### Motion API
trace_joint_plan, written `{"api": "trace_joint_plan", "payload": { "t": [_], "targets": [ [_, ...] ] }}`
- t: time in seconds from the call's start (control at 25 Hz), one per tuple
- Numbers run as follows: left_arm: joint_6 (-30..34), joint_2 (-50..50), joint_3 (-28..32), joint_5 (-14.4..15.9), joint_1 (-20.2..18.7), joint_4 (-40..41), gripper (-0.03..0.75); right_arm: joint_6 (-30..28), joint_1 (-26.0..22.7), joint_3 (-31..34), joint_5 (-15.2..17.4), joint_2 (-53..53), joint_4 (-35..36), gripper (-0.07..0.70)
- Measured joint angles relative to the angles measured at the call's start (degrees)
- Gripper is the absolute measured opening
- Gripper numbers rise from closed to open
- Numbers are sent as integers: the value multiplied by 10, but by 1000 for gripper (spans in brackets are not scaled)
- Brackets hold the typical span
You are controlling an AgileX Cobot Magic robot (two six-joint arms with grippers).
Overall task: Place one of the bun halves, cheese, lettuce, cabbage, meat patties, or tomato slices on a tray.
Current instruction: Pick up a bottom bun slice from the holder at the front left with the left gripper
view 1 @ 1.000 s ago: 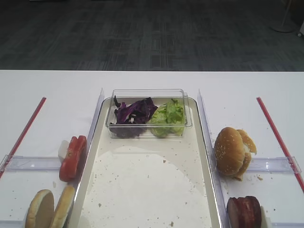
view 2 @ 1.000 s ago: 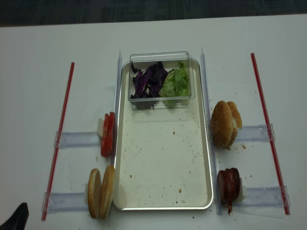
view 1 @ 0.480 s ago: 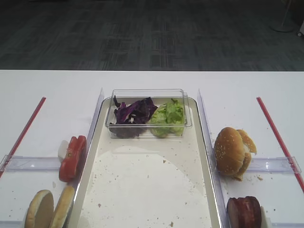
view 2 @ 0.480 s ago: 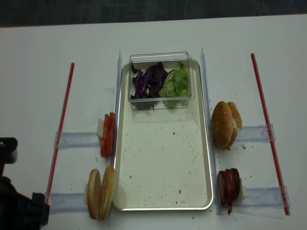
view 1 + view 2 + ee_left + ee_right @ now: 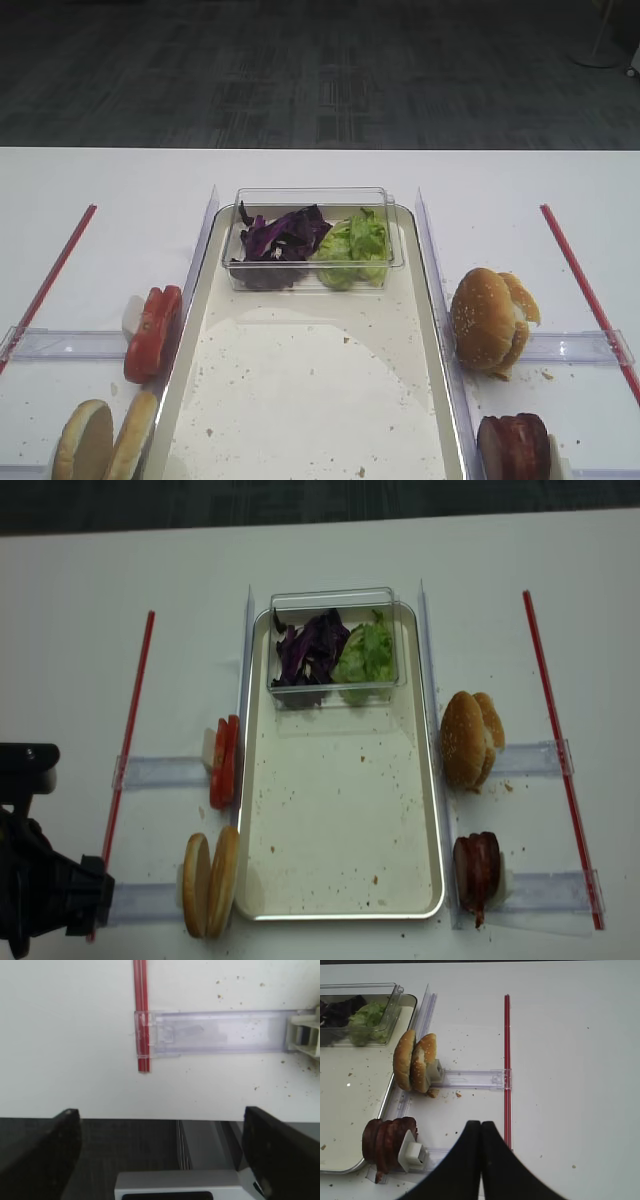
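Near edge, lower left of the realsense high view: the left arm's black bulk sits over the table edge. In the left wrist view the left gripper point(image 5: 160, 1155) has its two dark fingers point(image 5: 42, 1152) far apart at the frame's lower corners, nothing between them: wide open, empty, above the white table point(image 5: 70, 1035) near a red strip point(image 5: 141, 1015) and a clear plastic rail point(image 5: 215, 1032).

Right gripper point(image 5: 480, 1160), bottom centre of the right wrist view: the dark fingers are part open, holding nothing, over bare table beside the right-hand red strip.

Lower left of the realsense view: the bun halves point(image 5: 208, 880) stand on edge just left of the tray point(image 5: 437, 810) rim. Lower right: the meat patties point(image 5: 476, 868), also on edge, just outside the tray's right rim, against a small white block point(image 5: 410, 1152).

Mid-frame left: the tomato slices point(image 5: 225, 762) stacked on edge beside the tray's left rim. Mid-frame right: a sesame-seeded bun point(image 5: 470, 737) on edge on its rail.

Tray floor off-white, crumb-speckled, no ingredient lying directly on it.

Far end, upper centre: a clear plastic box point(image 5: 335, 597) rests on the tray's far end, holding the cabbage point(image 5: 310, 648) on the left and the lettuce point(image 5: 368, 652) on the right, touching.
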Motion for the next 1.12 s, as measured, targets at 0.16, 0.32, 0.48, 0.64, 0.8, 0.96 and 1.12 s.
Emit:
{"api": "trace_joint_plan", "payload": {
  "t": [0.16,0.32,0.48,0.64,0.8,0.96,1.12],
  "targets": [
    [0,0,0,-8,0,0,599,0,0,0,0,0,0,364],
    [-5,0,-6,-9,0,-4,591,0,0,0,0,0,0,364],
    [-7,0,-36,-9,0,-37,577,0,0,0,0,0,0,364],
    [-19,1,-72,-3,-38,-71,576,0,0,0,0,0,0,364],
    [-86,2,-93,-2,-122,-72,576,0,0,0,0,0,0,364],
    [-190,7,-107,-2,-234,-37,576,-1,0,0,0,0,0,364],
    [-300,32,-121,-2,-350,0,575,-1,0,0,0,0,0,364]
  ]
}}
